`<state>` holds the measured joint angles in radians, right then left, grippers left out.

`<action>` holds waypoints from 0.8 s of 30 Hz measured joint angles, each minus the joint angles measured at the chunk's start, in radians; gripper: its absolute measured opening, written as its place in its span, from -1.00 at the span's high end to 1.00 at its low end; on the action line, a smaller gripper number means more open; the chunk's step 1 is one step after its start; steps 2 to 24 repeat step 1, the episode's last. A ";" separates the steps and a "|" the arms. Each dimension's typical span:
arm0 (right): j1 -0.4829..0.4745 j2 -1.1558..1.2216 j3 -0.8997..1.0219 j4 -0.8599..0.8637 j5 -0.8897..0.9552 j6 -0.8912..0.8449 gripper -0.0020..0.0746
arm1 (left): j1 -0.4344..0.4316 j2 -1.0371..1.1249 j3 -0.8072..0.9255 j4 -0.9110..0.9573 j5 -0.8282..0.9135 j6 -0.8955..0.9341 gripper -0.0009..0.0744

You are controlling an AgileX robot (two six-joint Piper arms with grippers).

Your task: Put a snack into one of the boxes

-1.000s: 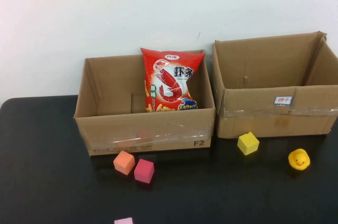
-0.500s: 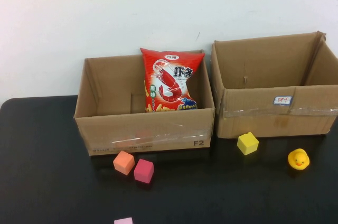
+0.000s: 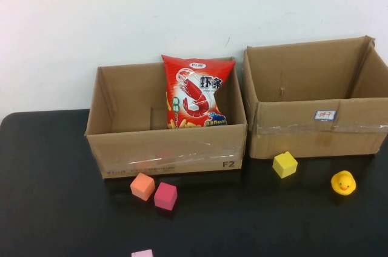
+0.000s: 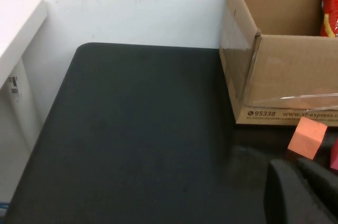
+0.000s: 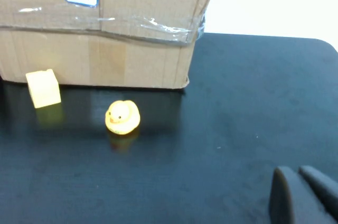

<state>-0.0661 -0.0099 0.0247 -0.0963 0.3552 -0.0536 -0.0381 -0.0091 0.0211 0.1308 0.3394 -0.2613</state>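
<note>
A red shrimp-chip snack bag stands upright inside the left cardboard box, leaning on its back wall; its edge shows in the left wrist view. The right cardboard box is empty. Neither arm shows in the high view. My left gripper is shut and empty, over the table's left front, short of the left box. My right gripper is shut and empty, over the table's right front, short of the right box.
An orange cube and a magenta cube lie before the left box. A yellow cube and a yellow rubber duck lie before the right box. A pink cube sits at the front edge.
</note>
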 joint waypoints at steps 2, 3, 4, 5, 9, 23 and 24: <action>0.000 0.000 0.000 0.000 0.002 0.000 0.95 | 0.000 0.000 0.000 0.000 0.000 0.000 0.98; 0.000 0.000 0.000 0.000 0.002 0.000 0.95 | 0.000 0.000 0.000 0.000 0.000 0.000 0.98; 0.000 0.000 0.000 0.000 0.002 0.000 0.95 | 0.000 0.000 0.000 0.000 0.000 0.000 0.98; 0.000 0.000 0.000 0.000 0.002 0.000 0.95 | 0.000 0.000 0.000 0.000 0.000 0.000 0.98; 0.000 0.000 0.000 0.000 0.002 0.000 0.95 | 0.000 0.000 0.000 0.000 0.000 0.000 0.98; 0.000 0.000 0.000 0.000 0.002 0.000 0.95 | 0.000 0.000 0.000 0.000 0.000 0.000 0.98; 0.000 0.000 0.000 0.000 0.002 0.000 0.95 | 0.000 0.000 0.000 0.000 0.000 0.000 0.98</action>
